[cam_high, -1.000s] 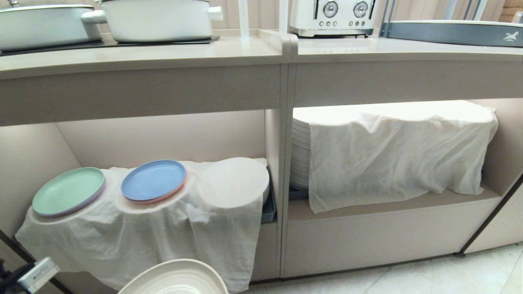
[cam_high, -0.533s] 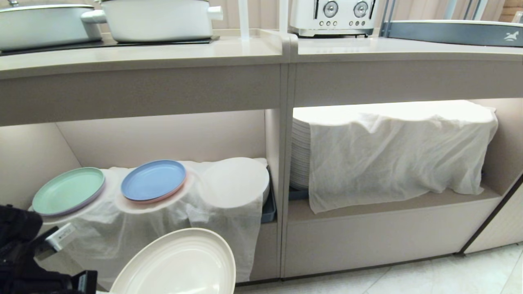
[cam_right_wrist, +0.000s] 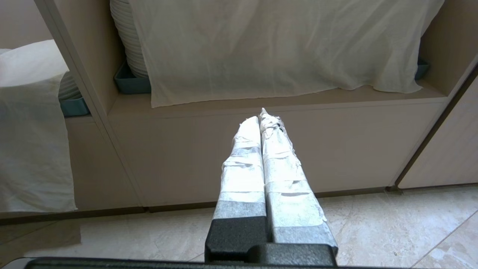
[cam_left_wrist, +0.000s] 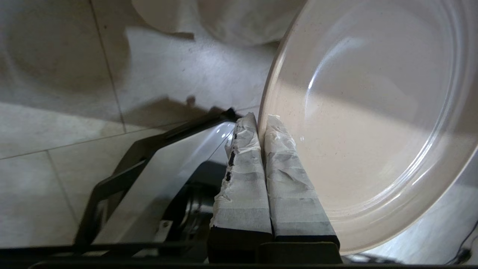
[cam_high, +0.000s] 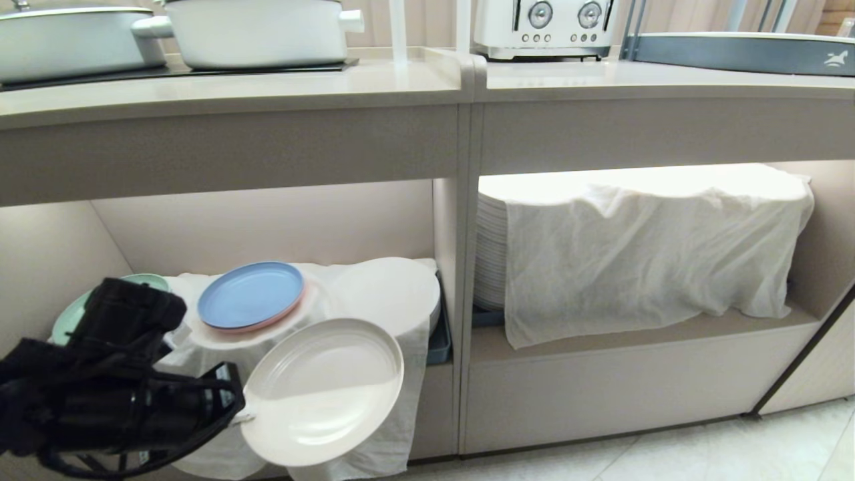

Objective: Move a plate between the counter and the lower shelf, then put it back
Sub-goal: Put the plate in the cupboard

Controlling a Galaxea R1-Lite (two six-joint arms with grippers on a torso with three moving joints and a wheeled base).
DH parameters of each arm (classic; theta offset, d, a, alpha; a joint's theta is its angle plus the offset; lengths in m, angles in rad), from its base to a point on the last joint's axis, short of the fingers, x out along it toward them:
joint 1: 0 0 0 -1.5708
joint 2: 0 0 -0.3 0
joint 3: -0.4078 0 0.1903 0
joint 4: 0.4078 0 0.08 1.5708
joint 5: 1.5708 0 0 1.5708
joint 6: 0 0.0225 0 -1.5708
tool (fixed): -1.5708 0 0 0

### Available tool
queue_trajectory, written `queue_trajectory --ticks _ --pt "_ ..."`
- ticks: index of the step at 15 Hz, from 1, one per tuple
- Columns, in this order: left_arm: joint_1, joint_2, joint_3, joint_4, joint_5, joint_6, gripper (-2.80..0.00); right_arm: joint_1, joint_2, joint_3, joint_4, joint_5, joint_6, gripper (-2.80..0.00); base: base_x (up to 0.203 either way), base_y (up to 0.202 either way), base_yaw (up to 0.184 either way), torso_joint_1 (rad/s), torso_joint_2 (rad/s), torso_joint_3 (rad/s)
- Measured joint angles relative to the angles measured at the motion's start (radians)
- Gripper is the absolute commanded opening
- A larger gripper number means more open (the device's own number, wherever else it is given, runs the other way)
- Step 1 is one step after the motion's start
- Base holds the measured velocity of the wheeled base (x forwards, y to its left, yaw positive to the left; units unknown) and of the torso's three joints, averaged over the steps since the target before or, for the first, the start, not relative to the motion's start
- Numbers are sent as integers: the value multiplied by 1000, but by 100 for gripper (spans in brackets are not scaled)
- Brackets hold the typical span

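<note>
Risk lay mostly in the thin grip: the left hand [cam_left_wrist: 261, 121] had its taped fingers [cam_left_wrist: 285, 175] pinched on just the rim of the plate [cam_high: 324, 391], which hung tilted in the air in front of the lower shelf [cam_high: 267, 227], well below the surface [cam_high: 267, 87]. A swing or a knock could make the plate pivot or slip free and drop to the floor [cam_high: 701, 447].

Clutter stood close behind it. Draped cloth [cam_high: 374, 314] covered low stacks in the shelf, with a blue plate [cam_high: 250, 295] on top and a green plate [cam_high: 70, 317] half hidden by the arm. Catching the cloth could drag those plates off.

White pots [cam_high: 257, 30] and a toaster [cam_high: 544, 27] sat on the surface above. The right hand [cam_right_wrist: 261, 117] hung closed and empty before the neighbouring bay.
</note>
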Motion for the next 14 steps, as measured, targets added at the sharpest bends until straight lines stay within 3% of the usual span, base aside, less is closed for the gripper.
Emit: queue_trajectory --ticks 3,5,10,14 --pt "-61 127 -140 -9 58 -167 -280 0 0 0 0 0 0 -280 0 0 0 0 0 0" --pt "-78 195 -201 -10 71 -226 -280 0 0 0 0 0 0 -280 0 0 0 0 0 0" --pt "-84 336 -301 -10 96 -277 -280 0 0 0 0 0 0 -280 0 0 0 0 0 0" --pt "-86 431 -374 -17 169 -297 -280 0 0 0 0 0 0 -280 0 0 0 0 0 0"
